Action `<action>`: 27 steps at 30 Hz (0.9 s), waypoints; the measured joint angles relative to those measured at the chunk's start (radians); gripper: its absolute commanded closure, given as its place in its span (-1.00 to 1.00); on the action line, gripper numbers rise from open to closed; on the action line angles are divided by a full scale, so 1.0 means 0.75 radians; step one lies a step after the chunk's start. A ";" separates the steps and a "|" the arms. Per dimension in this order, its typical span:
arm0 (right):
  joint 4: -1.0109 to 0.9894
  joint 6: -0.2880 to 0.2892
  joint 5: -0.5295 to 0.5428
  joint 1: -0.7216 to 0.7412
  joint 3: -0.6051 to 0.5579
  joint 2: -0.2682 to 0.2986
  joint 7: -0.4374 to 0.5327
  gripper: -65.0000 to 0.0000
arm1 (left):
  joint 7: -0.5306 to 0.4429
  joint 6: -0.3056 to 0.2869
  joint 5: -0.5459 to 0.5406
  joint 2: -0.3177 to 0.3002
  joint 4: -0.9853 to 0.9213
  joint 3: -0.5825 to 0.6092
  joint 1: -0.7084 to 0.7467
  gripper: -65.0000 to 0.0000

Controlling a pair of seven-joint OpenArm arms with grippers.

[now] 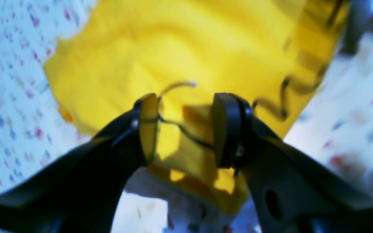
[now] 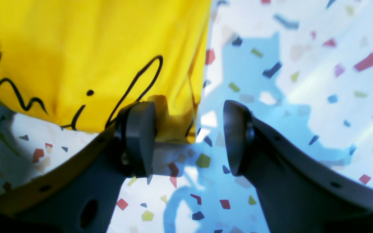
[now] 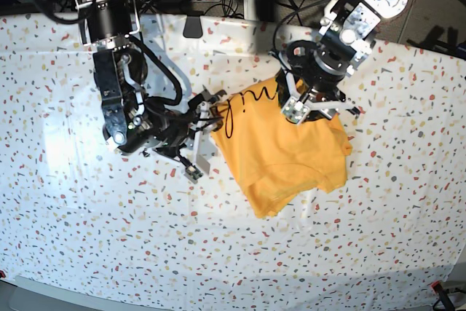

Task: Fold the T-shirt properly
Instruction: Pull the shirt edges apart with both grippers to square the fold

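**Two grippers open at the top edge, shirt only part-folded**

Two open grippers, nothing gripped in either as far as I can see.

Biggest first: white tablecloth with multicolour confetti print (image 3: 73,202) covers the whole work surface. On it, right of centre in the base view, lies the mustard-yellow short-sleeved cotton T-shirt (image 3: 284,154), bunched into a rough slanted block, not a clean rectangle. Black handwritten script (image 3: 247,103) runs along its upper-left edge; the lower corner tapers to a point and the right side bulges, looks like a tucked sleeve. Wrinkles show across the top layer in the left wrist view.

Left gripper (image 1: 185,129): jaws part open, hovering over the shirt's upper edge, fabric visible in the gap but not pinched. Black lines printed on the shirt show between the fingers. View is blurred.

Right gripper (image 2: 189,139): jaws wide apart at the shirt's corner. Left fingertip (image 2: 138,136) sits over the yellow hem corner, other fingertip is over bare cloth. Whether it touches the fabric, can't tell.

Risks, my read:
- Right gripper straddles the very corner, so closing now may catch one layer only or miss; the fold would then drag skewed.
- Left gripper closing on bunched cloth could grab several layers and pull the stack apart.
- Either pad could snag the tablecloth with the shirt, since both lie flush.
- Uneven grab heights between arms would leave a crooked fold line.
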 measured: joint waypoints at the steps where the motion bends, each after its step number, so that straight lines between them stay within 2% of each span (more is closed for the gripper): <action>1: 0.000 -0.002 0.023 -0.003 -0.001 0.000 0.003 0.00 | -0.002 -0.006 0.013 -0.003 -0.027 0.000 0.001 0.18; 8: 0.000 -0.004 0.143 -0.106 -0.001 -0.020 0.005 0.00 | -0.004 -0.022 0.233 -0.033 -0.094 0.000 -0.004 0.18; 12: 0.000 -0.003 0.148 -0.117 -0.001 -0.070 0.005 0.00 | -0.037 -0.127 0.250 -0.068 -0.094 -0.001 -0.007 0.18; 14: 0.000 -0.003 0.148 -0.115 -0.001 -0.104 0.005 0.00 | -0.060 -0.150 0.251 -0.070 -0.094 -0.001 -0.008 0.18; 22: 0.000 -0.001 0.144 -0.114 0.003 -0.237 -0.001 0.00 | -0.046 -0.164 0.245 -0.070 -0.097 0.000 -0.111 0.18; 27: 0.000 -0.001 0.148 -0.115 0.001 -0.255 -0.034 0.00 | -0.041 -0.165 0.245 -0.078 -0.097 0.000 -0.179 0.18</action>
